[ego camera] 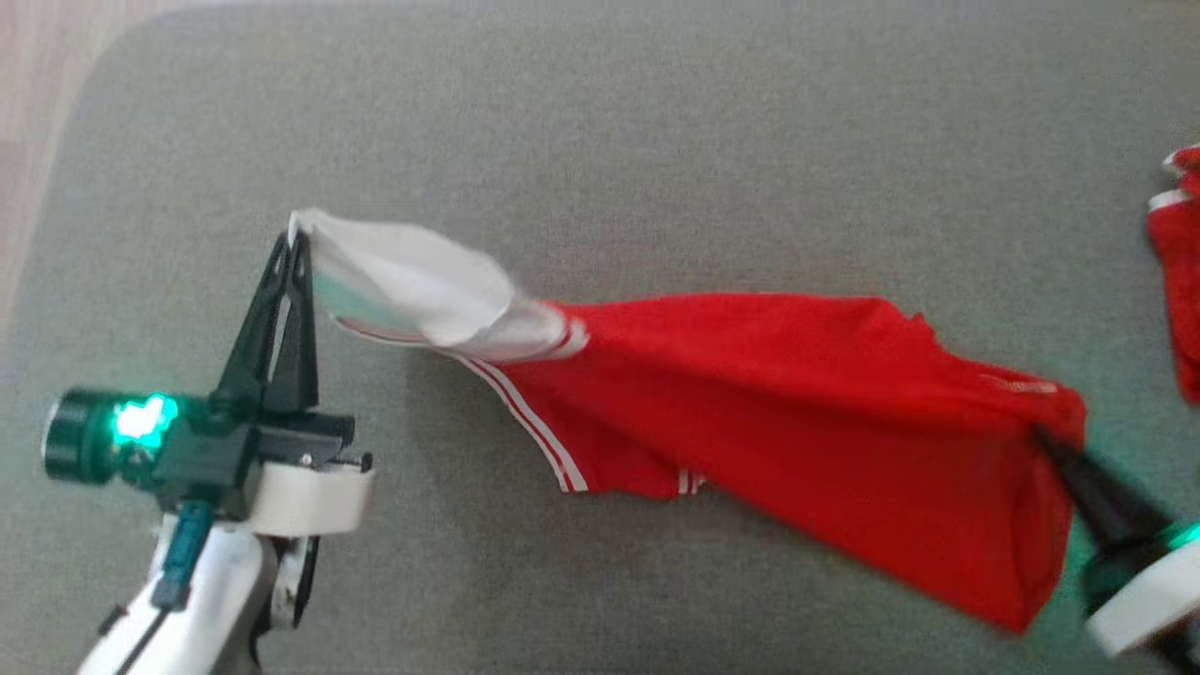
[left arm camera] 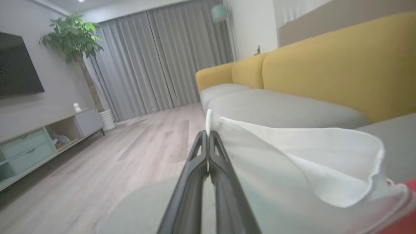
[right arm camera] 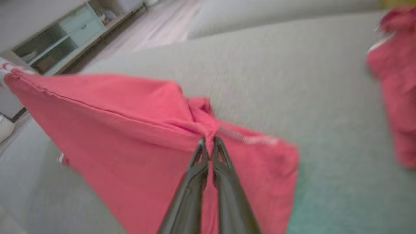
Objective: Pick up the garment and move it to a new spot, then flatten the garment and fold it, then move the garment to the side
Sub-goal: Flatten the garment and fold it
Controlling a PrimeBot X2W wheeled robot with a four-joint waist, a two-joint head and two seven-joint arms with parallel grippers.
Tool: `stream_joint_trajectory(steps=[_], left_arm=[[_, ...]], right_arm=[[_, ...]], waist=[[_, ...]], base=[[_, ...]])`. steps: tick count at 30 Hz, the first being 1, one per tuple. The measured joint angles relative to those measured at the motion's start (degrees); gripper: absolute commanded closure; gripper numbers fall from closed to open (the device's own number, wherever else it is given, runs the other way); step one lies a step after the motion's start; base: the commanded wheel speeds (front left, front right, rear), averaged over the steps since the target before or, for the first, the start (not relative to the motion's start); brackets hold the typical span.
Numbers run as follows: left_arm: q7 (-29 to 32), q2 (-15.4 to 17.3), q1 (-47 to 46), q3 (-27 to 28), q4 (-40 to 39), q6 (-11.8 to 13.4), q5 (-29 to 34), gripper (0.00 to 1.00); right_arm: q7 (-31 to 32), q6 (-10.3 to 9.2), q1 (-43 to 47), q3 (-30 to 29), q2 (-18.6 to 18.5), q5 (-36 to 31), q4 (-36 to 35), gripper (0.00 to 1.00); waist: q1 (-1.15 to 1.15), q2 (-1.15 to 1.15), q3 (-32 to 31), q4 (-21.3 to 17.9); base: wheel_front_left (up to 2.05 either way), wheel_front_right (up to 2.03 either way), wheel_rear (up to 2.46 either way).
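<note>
In the head view, the left gripper [ego camera: 292, 246] was clenched on the white end of the garment [ego camera: 797, 394], the cloth pinched right at its fingertips. From those jaws the garment ran off to the right, white first, then red with white stripes. It hung taut across to the right gripper [ego camera: 1042, 439]. That gripper's jaws were closed on a bunched red corner, and red cloth draped down below and beside them. The garment was held up over the grey cushion [ego camera: 656, 141], its lower edge sagging towards it. Past the right jaws, well apart at the picture's edge, lay another red cloth [ego camera: 1179, 281].

In the left wrist view, the left gripper [left arm camera: 207, 134] showed both fingers pressed together, with the garment's [left arm camera: 292, 156] white hem caught at the tips and rising just above them. The white cloth spread away to the right of the jaws, with a strip of red at the far lower corner. Ahead of the jaws lay a wooden floor [left arm camera: 130, 156] and grey curtains [left arm camera: 156, 58]. To their right rose a yellow sofa back [left arm camera: 341, 65]. To their left stood a plant [left arm camera: 73, 35] and a low cabinet [left arm camera: 29, 146].

In the right wrist view, which was blurred, the right gripper [right arm camera: 209, 141] was shut on a gathered fold of the garment [right arm camera: 130, 130]. The red cloth fanned out from the tips, mostly to their left and below. The cushion [right arm camera: 276, 65] lay beyond the jaws. The other red cloth [right arm camera: 396, 84] sat far to their right, apart from the garment.
</note>
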Motion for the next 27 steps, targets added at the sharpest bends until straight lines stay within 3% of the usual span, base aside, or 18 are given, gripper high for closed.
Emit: stream_joint_trajectory(steps=[6, 12, 17, 21, 26, 27], left_arm=[[-0.47, 2.74, -7.23, 0.6, -6.92, -5.13, -0.62, 1.0], [2.43, 5.02, -22.09, 1.77, -11.33, -10.81, -0.54, 1.0], [4.99, 5.42, -33.83, 2.21, -11.55, -14.14, -0.53, 1.0], [6.57, 4.61, -40.99, 2.2, -8.0, -16.82, -1.49, 1.0], [8.98, 2.2, -47.12, 1.38, 2.98, -20.76, -4.63, 1.0], [8.98, 2.2, -47.12, 1.38, 2.98, -20.76, -4.63, 1.0]], right_arm=[[1.12, 0.0, 1.49, -14.45, -7.31, 5.82, -9.95, 1.0], [6.66, 0.0, 2.68, -31.04, -12.98, 9.55, -18.69, 1.0], [12.23, 0.0, 0.04, -40.27, -16.84, 10.27, -23.29, 1.0], [14.88, 0.0, -5.53, -41.03, -19.04, 11.82, -23.62, 1.0], [15.08, 0.0, -18.26, -30.16, -20.59, 13.13, -19.81, 1.0], [15.08, 0.0, -18.26, -30.16, -20.59, 13.13, -19.81, 1.0]], waist=[[0.0, 0.0, -4.07, -0.69], [-0.01, 0.0, -8.57, -1.23], [-0.02, 0.0, -11.21, -1.68], [-0.02, 0.0, -10.98, -1.91], [-0.01, 0.0, -7.99, -2.26], [-0.01, 0.0, -7.99, -2.26]], base=[[0.0, 0.0, 0.0], [0.0, 0.0, 0.0], [0.0, 0.0, 0.0], [0.0, 0.0, 0.0], [0.0, 0.0, 0.0], [0.0, 0.0, 0.0]])
